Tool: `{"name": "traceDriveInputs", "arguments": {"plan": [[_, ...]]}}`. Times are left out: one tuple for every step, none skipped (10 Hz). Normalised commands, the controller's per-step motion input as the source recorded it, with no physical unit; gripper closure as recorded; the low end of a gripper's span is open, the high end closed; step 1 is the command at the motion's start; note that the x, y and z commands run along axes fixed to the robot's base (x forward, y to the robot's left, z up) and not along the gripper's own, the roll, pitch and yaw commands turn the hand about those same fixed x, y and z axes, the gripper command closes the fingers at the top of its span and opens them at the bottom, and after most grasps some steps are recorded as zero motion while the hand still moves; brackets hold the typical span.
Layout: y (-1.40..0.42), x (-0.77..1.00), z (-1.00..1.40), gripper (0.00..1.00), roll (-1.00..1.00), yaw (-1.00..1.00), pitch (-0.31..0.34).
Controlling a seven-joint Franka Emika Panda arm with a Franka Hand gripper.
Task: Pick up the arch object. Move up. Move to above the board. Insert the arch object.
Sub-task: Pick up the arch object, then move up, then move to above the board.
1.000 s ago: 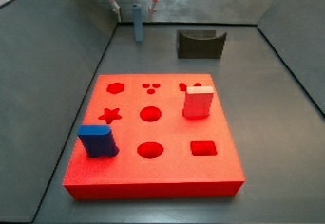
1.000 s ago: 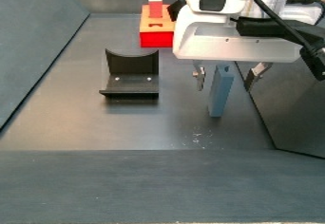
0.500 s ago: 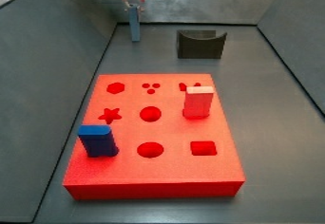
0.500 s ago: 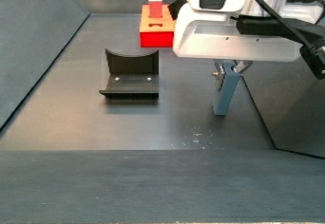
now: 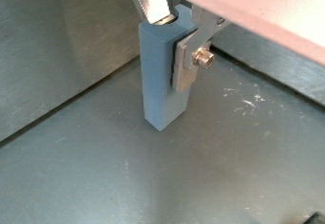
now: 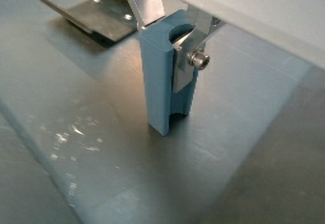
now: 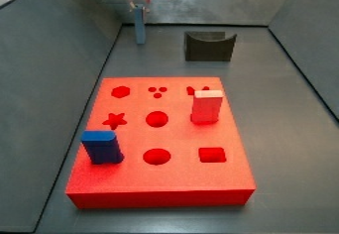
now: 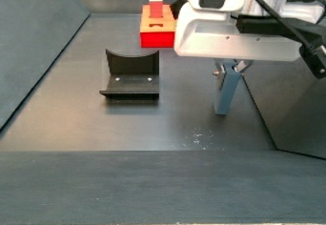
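Observation:
The arch object (image 5: 162, 76) is a tall blue-grey piece with a curved groove down one side (image 6: 159, 85). It stands upright on the grey floor at the far end of the enclosure (image 7: 139, 27), left of the fixture (image 8: 227, 91). My gripper (image 5: 173, 49) is shut on its upper part, one silver finger (image 6: 191, 62) pressed flat on each side. The board (image 7: 159, 183) is a bright red slab with shaped holes, lying well away from the gripper (image 7: 139, 15). Only its end shows in a side view (image 8: 155, 26).
The dark fixture (image 7: 209, 46) stands on the floor beside the arch object (image 8: 130, 73) and shows in a wrist view (image 6: 95, 19). On the board stand a pinkish-red block (image 7: 207, 107) and a blue block (image 7: 101, 146). Grey walls (image 8: 38, 48) enclose the floor.
A second ago the fingers stood apart on either side of the arch object. They have closed onto it, nudging it slightly sideways. Since half a second ago nothing has moved.

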Motion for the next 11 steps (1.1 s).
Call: {"name": "traceDriveInputs", "arguments": {"plan": [[0.0, 0.0, 0.0, 1.0, 0.0, 0.0, 0.0], [0.0, 0.0, 0.83, 1.0, 0.0, 0.0, 0.0], [0.02, -0.07, 0.78, 1.0, 0.0, -0.01, 0.033], [0.01, -0.07, 0.69, 1.0, 0.0, -0.02, 0.029], [0.01, -0.05, 0.57, 1.0, -0.01, -0.02, 0.028], [0.01, -0.04, 0.42, 1.0, -0.01, -0.02, 0.031], [0.01, -0.03, 0.2, 1.0, -0.01, -0.02, 0.031], [0.02, -0.04, 1.0, 1.0, -0.05, 0.23, -0.169], [0.02, -0.03, 1.0, 1.0, -0.05, 0.22, -0.174], [0.01, -0.04, 1.0, 1.0, -0.07, 0.16, -0.118], [0.01, -0.04, 1.0, 1.0, -0.08, 0.11, -0.075]]}}
